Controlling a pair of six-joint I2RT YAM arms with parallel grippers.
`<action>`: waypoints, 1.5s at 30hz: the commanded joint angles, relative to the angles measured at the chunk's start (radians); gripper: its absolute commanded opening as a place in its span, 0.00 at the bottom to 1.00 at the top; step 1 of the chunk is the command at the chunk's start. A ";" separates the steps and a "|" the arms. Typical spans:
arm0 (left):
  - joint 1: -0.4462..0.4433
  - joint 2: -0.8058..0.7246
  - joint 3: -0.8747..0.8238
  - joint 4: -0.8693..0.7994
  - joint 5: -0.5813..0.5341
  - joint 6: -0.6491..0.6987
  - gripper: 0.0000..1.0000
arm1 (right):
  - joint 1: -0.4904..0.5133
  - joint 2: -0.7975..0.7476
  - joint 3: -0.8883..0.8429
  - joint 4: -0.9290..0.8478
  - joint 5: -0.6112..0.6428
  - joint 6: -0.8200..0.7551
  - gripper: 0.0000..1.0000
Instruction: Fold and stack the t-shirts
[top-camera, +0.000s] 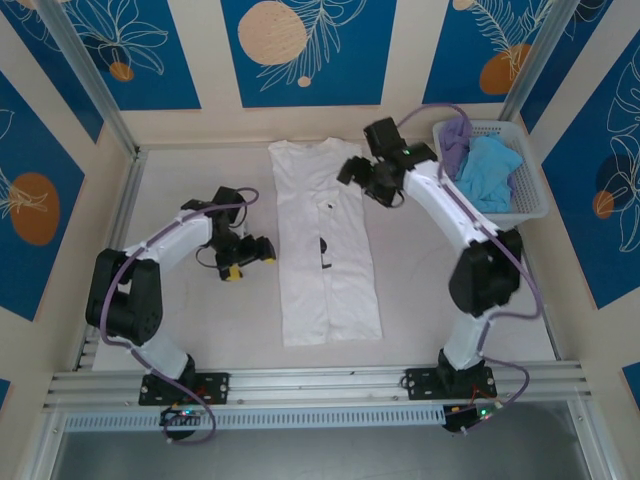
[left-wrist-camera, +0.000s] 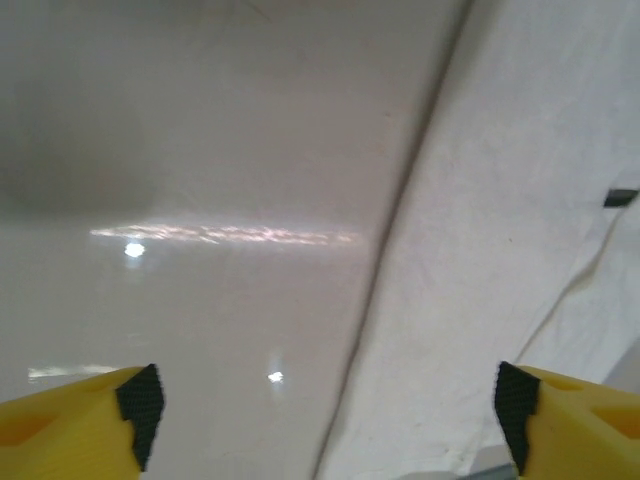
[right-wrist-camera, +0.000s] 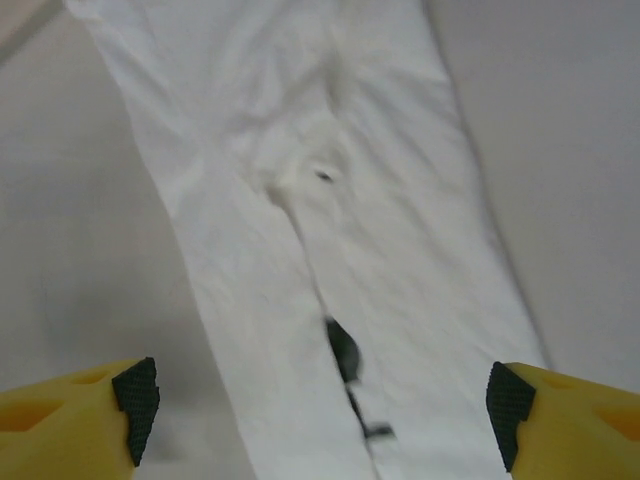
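White tee folded lengthwise, dark chest mark unreadable, L gripper & R gripper fingers spread, empty

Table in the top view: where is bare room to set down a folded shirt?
Bare table lies far left, between the side rail and the white t-shirt, and near right, between that shirt and the right arm. Crowded: the far right corner, with the basket and right gripper.

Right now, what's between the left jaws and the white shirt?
Just a narrow strip of bare table before the white shirt; the top view shows it.
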 joint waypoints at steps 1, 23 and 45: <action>-0.044 -0.014 -0.053 0.052 0.120 -0.065 0.76 | -0.058 -0.156 -0.378 0.092 -0.144 0.011 0.84; -0.327 -0.265 -0.488 0.317 0.104 -0.502 0.53 | 0.020 -0.885 -1.271 0.212 -0.440 0.171 0.53; -0.483 -0.037 -0.384 0.401 0.096 -0.447 0.51 | 0.106 -0.692 -1.163 0.204 -0.362 0.097 0.39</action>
